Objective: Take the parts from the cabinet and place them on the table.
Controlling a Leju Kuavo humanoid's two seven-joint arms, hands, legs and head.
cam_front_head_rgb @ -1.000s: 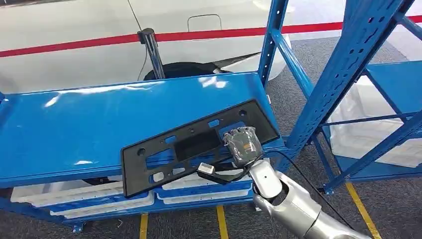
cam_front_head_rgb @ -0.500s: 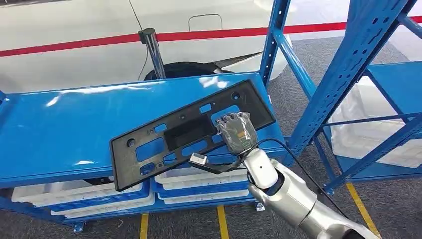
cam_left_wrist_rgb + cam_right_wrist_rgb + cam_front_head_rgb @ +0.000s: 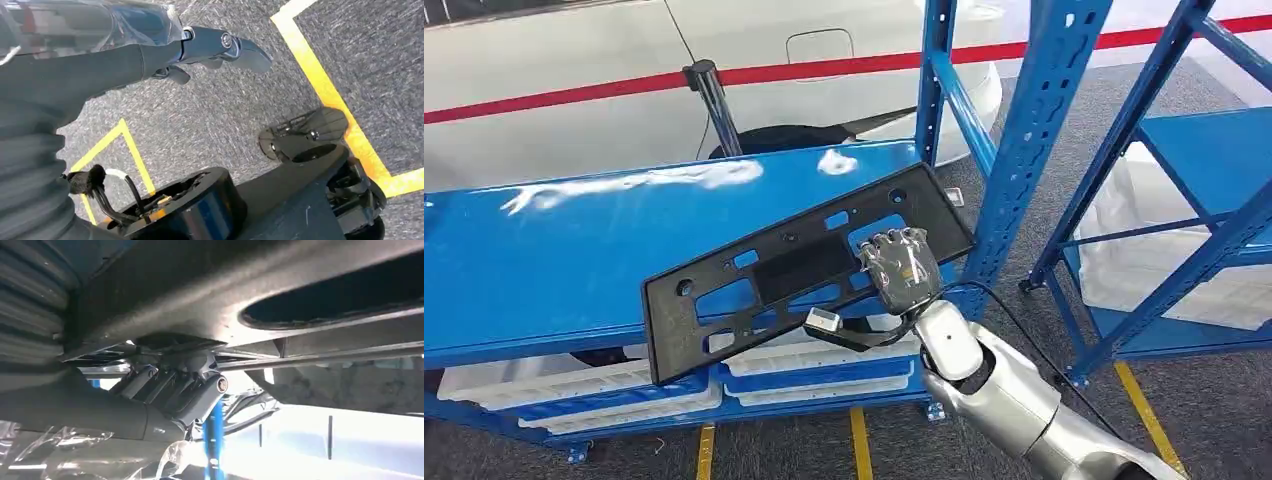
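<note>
Long flat black plastic panel with cut-outs (image 3: 794, 270) gripped by right hand (image 3: 902, 272) — slanting across glossy blue metal shelf (image 3: 544, 260), blue upright post (image 3: 1024, 150) just beside; left hand (image 3: 165, 55) hangs empty, fingers loosely apart.

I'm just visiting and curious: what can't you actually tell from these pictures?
- Head view: the right hand covers part of the flat black plastic panel; its grip underneath is hidden.
- Head view: white trays sit partly hidden under the blue metal shelf.
- Left wrist view: the left hand hangs over grey floor; its fingers are mostly hidden.
</note>
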